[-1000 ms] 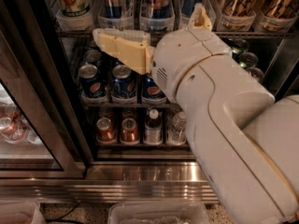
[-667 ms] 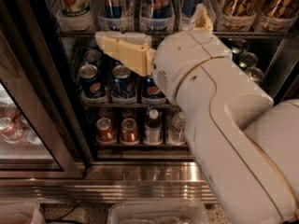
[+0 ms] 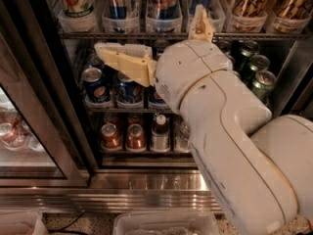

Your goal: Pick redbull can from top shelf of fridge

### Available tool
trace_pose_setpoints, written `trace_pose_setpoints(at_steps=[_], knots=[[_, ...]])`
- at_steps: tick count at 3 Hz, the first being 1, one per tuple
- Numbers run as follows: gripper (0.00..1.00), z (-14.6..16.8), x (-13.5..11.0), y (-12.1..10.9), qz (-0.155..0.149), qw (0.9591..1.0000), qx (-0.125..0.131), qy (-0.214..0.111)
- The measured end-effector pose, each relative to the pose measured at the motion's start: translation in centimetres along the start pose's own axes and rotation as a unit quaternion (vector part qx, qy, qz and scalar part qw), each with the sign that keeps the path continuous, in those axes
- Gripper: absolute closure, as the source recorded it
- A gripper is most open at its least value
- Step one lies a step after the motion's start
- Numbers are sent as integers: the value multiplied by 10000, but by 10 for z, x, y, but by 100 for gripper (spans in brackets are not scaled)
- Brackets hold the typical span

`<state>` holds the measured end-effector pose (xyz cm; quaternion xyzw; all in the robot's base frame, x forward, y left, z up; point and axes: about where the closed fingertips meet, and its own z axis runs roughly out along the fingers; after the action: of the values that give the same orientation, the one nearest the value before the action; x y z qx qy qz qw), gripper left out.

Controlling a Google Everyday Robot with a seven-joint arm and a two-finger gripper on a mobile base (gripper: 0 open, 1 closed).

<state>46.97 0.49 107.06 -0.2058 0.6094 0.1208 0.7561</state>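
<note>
Camera view, scene: The robot's white arm [image 3: 230, 131] fills the right half of the frame before the open fridge [image 3: 146, 185].
Camera view, change: A small one. Set against the frames from a second ago, arm and fingers have shifted slightly down and left and no can has shifted.
Gripper: The gripper [image 3: 146, 31] hangs in front of the racks at about the front edge of the top shelf [image 3: 78, 35]. One cream finger reaches left across the Pepsi cans [image 3: 95, 84] and the other points up over a clear bin. The two fingers are spread wide with nothing between them.
Redbull can: The redbull can [image 3: 164, 1] stands upright in its clear bin on the top shelf, one of several alike in the row. It is above the gripper and untouched.
Neighbours: Green cans [image 3: 261, 80] sit at the right of the middle rack, and copper-coloured cans [image 3: 111, 136] and a bottle [image 3: 160, 131] stand on the rack below.
Meaning for the task: The slow move looks like an adjustment before the reach. The grasp is not yet begun, and the spread fingers apparently need to rise to can height and go in.
Risk: The tall cans stand close in their bins, so a finger could nudge a neighbour.
</note>
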Motion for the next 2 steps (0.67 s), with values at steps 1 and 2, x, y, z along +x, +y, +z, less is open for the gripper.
trace_pose_setpoints(at_steps=[1,2], knots=[[0,0,0,0,0,10000,0,0],[0,3,4,10,107,9998,-135,-40]])
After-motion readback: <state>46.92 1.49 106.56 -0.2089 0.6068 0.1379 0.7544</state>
